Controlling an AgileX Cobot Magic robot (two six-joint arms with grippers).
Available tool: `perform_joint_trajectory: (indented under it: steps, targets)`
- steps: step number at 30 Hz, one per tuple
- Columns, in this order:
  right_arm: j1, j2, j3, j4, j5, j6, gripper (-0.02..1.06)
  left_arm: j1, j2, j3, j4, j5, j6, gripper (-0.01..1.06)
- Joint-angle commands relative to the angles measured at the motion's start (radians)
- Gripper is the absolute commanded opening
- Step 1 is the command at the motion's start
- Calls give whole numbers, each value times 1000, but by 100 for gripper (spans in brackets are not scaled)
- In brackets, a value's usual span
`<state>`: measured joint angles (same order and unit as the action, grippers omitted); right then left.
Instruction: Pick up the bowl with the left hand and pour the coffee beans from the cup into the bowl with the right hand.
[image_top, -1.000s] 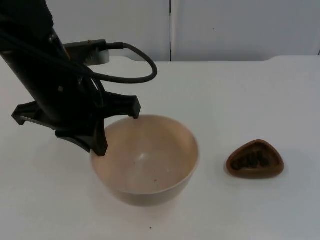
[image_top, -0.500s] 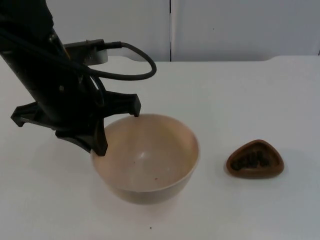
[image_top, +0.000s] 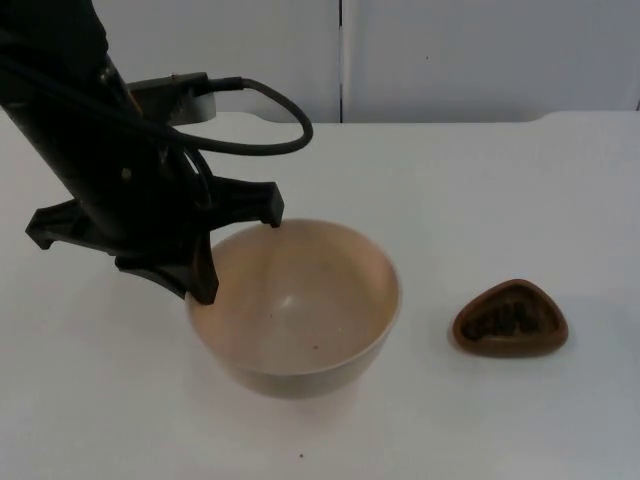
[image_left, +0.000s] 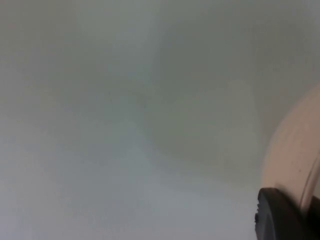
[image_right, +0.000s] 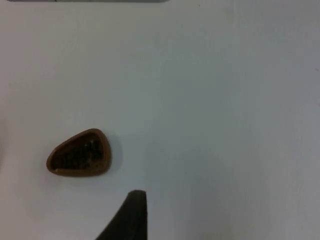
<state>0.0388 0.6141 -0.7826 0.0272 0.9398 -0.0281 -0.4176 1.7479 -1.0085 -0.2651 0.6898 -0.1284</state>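
Bowl (image_top: 295, 310), cream, round and smooth, nearly empty but for a few dark specks, pinched at its rim by the fingers (image_top: 205, 285) of the left gripper (image_top: 237, 255). Right of the bowl and well apart on the white table (image_top: 480, 190), a small brown rounded-triangle cup (image_top: 510, 319) holding dark coffee beans (image_top: 505, 320). Right gripper (image_right: 131, 220) above the table near the cup, fingers open.

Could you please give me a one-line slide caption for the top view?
Left tool grips the rim of the beige bowl on the white table; brown cup of coffee beans stands apart.
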Motion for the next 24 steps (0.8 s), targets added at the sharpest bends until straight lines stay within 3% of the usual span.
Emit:
perform_joint_trajectory:
  steps: [1, 12, 24]
  targets:
    - [-6, 64, -42, 3, -23, -13, 105, -7, -1, 3, -8, -7, -8, 0]
    - [-6, 422, -291, 3, 47, -28, 105, -7, -2, 3, -8, -9, -8, 0]
    - [21, 603, -374, 30, 77, -44, 105, -7, -2, 3, -8, -15, -8, 0]
